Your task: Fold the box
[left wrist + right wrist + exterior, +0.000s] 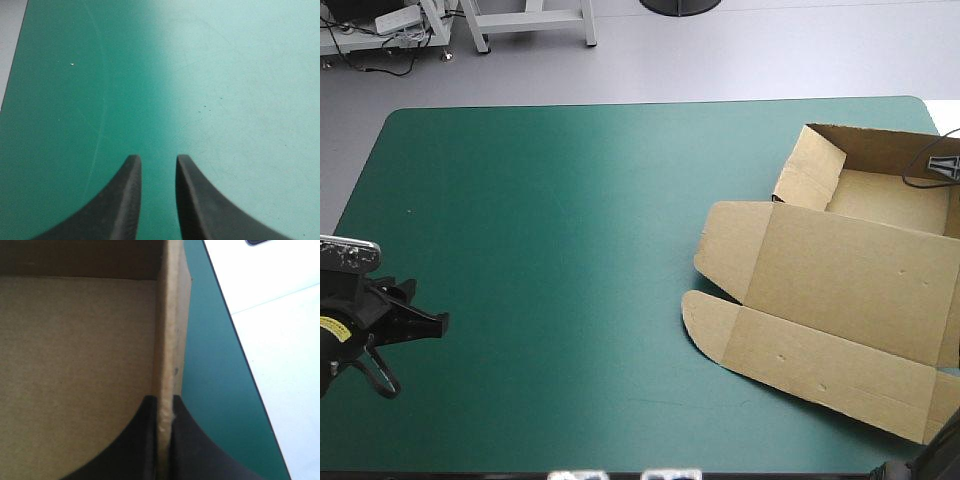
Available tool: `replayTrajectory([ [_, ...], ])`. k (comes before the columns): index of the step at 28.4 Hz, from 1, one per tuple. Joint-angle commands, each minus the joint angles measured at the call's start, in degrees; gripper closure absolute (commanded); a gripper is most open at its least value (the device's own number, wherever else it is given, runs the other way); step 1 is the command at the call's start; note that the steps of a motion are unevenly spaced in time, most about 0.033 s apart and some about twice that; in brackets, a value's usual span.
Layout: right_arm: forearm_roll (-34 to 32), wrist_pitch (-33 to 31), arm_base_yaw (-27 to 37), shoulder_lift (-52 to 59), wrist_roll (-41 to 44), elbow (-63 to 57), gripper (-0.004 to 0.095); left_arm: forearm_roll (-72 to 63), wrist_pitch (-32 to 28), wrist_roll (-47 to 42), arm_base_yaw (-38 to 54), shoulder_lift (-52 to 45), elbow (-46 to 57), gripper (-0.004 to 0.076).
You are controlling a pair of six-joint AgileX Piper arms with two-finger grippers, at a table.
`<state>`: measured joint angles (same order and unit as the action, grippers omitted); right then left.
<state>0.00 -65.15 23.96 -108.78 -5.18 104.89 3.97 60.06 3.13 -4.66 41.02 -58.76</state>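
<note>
The brown box [850, 270] lies at the table's right side. Its tray part at the far right has walls raised, and its lid panel with rounded flaps lies flat toward the front. My right gripper [162, 400] is shut on the top edge of an upright side wall [172, 340], with the box floor [75, 365] on one side and the table's right edge on the other. This gripper is mostly outside the high view. My left gripper [432, 325] hovers at the table's left edge, far from the box. Its fingers [127, 200] stand a little apart with nothing between them.
A wide stretch of teal-green cover [570, 250] lies between my left gripper and the box. In the right wrist view a narrow strip of cover [210, 370] separates the held wall from the table's right edge, with pale floor [280, 340] beyond it.
</note>
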Motion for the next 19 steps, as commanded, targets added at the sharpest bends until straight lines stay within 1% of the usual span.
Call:
replayTrajectory([
  [1, 3.6, 6.2, 0.3, 3.2, -1.7, -4.2, 0.0927, -1.4, -3.9, -0.5, -0.1, 0.7, -1.4, 0.0552],
  [4, 5.7, 11.4, 0.3, 3.2, -3.1, -9.9, 0.0927, -1.7, -3.7, -0.5, -0.1, 0.9, -1.4, 0.0552],
  [7, 5.8, 15.4, 0.3, 3.2, -4.4, -14.7, 0.0927, -1.8, -3.6, -0.5, -0.1, 1.2, -1.4, 0.0552],
  [10, 5.6, 16.1, 0.3, 3.1, -9.7, -16.6, 0.0923, -2.0, -3.7, -0.5, -0.1, 1.3, -1.4, 0.0552],
  [12, 4.0, 16.1, 0.3, 3.1, -11.1, -16.6, 0.0898, -2.1, -3.7, -0.5, -0.1, 1.3, -1.4, 0.0552],
  [14, 1.5, 15.6, 0.2, 3.2, -11.1, -16.0, 0.0831, -2.1, -3.6, -0.5, -0.1, 1.3, -1.4, 0.0552],
  [18, -1.6, 15.0, 0.2, 3.2, -11.3, -15.0, 0.0647, -2.1, -3.4, -0.5, -0.1, 1.3, -1.4, 0.0552],
  [19, -1.8, 15.6, 0.2, 3.2, -11.6, -15.0, 0.0565, -2.1, -3.3, -0.5, -0.1, 1.3, -1.4, 0.0552],
])
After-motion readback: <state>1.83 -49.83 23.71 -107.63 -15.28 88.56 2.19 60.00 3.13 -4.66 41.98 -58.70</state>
